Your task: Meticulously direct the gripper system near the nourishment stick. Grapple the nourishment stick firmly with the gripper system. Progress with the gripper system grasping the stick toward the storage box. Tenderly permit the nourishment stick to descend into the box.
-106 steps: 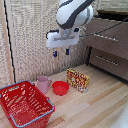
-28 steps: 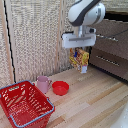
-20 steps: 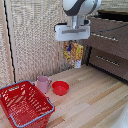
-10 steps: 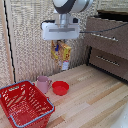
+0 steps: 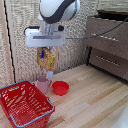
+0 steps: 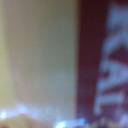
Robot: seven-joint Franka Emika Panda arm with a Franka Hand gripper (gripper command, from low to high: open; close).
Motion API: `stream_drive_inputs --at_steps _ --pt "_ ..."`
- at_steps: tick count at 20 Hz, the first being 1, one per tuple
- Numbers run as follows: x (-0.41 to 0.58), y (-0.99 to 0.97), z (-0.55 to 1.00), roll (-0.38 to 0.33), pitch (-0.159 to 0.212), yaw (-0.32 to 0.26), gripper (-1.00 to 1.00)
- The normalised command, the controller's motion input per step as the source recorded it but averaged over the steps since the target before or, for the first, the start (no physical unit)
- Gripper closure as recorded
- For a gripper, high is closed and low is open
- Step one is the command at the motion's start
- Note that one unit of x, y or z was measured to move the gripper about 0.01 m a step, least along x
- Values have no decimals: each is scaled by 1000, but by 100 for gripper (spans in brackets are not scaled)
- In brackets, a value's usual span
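Above pale wooden flooring, our white block gripper [image 5: 46, 48] clamps the yellow-orange snack packet [image 5: 46, 59], hanging over the pink mug [image 5: 43, 83].

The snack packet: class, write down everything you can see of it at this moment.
The snack packet is flat, yellow-orange with busy red print, and looks like stiff cardboard. It hangs upright in the air, gripped at its top by the claw, above the pink mug and clear of the floor. The red basket lies lower, towards the exterior view's left.
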Motion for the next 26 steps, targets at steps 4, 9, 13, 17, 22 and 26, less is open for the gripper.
stream_drive_inputs --at_steps 4,9,13,17,22,26 --pt "0 902 554 1 43 0 100" --pt "29 911 82 -49 98 1 100" --pt "63 812 -339 -88 50 40 100" --pt "-45 666 -349 -58 15 81 100" --pt "-334 422 -128 -32 1 94 100" --pt "-275 277 45 -11 0 24 -100"
